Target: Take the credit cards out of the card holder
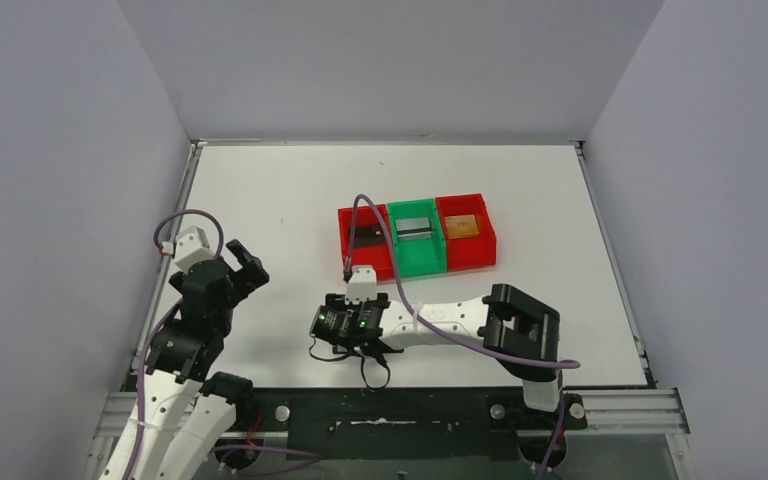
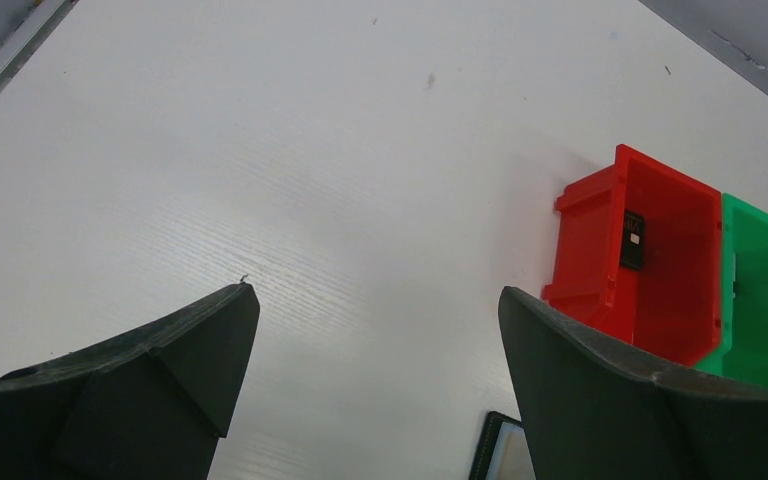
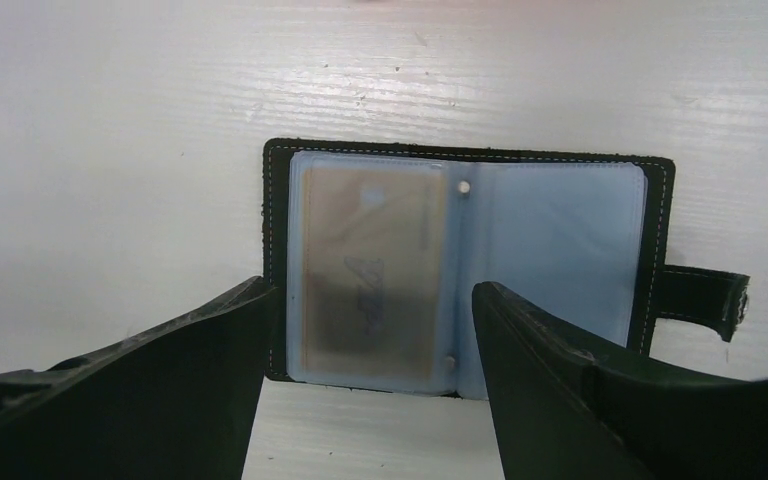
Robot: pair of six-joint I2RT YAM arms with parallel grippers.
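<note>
Far left, the left gripper (image 2: 376, 293) hangs over the bare white table (image 1: 260, 180), released, its fingers spread wide with nothing between them. It sits well apart from everything else.

Near the front edge, towards the middle, the holder (image 3: 560, 250) lies open and flat on the table, bluish pockets up, its tab (image 3: 705, 297) sticking out on one side. The right gripper (image 3: 372, 288) is right over it, nose down. Its jaws stand apart, one on either side of the pocket page furthest from the tab, and they hold nothing. Whether the fingertips touch the holder I cannot tell. A tan card (image 3: 370, 270) shows through that pocket, blurred behind the plastic. The other page looks plain blue.

Just beyond the holder, three bins stand in a row, touching side by side. The left red bin (image 1: 342, 230) has a black card (image 2: 632, 240) in it. The green bin (image 1: 420, 262) in the middle has a grey card (image 1: 415, 228) with a dark stripe. The right red bin (image 1: 470, 255) has a gold card (image 1: 462, 226) lying flat.
</note>
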